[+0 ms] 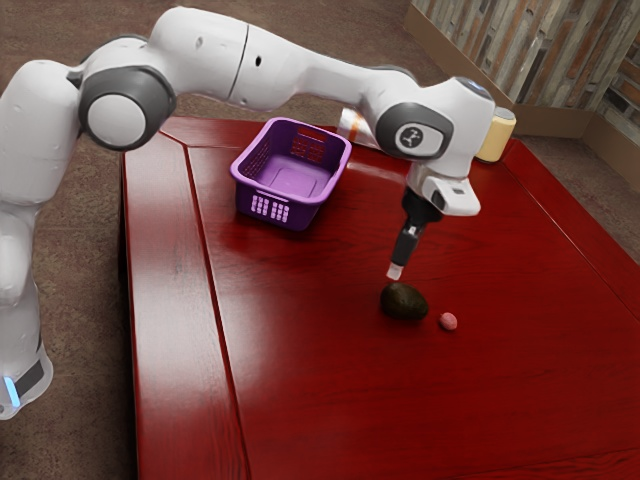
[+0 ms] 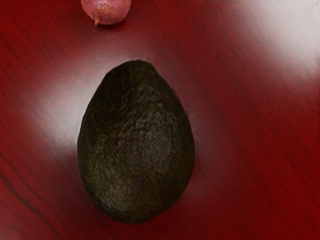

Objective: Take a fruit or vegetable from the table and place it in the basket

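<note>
While my black gripper point(image 1: 396, 270) hovers: above the dark, rough-skinned oval avocado point(image 1: 404, 302)
Purple plastic basket point(image 1: 300, 214): well apart from both
Jaws: apart or together, I can't tell

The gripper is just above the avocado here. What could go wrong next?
The gripper might slip on the avocado, whose rounded, tapering body could roll or squeeze out. The small pink item lies close by and might get nudged. The basket stands apart from the avocado and has raised walls, so a low carry could clip its rim.
</note>
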Robot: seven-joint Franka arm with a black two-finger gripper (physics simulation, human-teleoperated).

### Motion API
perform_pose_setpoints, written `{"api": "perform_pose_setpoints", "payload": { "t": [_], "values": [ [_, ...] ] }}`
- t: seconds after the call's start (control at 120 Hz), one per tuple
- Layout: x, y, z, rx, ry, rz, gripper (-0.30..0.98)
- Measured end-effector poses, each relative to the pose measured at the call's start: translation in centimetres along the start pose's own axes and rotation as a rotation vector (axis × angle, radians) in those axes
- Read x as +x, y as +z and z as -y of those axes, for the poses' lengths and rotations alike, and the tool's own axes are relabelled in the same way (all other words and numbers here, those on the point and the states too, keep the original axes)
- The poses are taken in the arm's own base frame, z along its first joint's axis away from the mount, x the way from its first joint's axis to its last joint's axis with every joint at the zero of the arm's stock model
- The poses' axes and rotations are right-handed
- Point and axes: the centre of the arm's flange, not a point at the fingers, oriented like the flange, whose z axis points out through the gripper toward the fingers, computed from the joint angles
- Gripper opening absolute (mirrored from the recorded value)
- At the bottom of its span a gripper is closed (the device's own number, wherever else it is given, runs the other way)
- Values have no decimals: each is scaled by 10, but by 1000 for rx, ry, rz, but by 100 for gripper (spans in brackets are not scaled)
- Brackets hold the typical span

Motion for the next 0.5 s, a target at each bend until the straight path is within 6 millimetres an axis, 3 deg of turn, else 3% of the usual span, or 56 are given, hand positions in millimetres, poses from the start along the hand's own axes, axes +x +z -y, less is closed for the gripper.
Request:
{"api": "perform_pose_setpoints", "payload": {
  "t": [0.3, 0.5],
  "values": [
    [11, 26, 13, -32, 213, -21, 68],
    [24, 49, 9, -60, 324, -36, 68]
  ]
}}
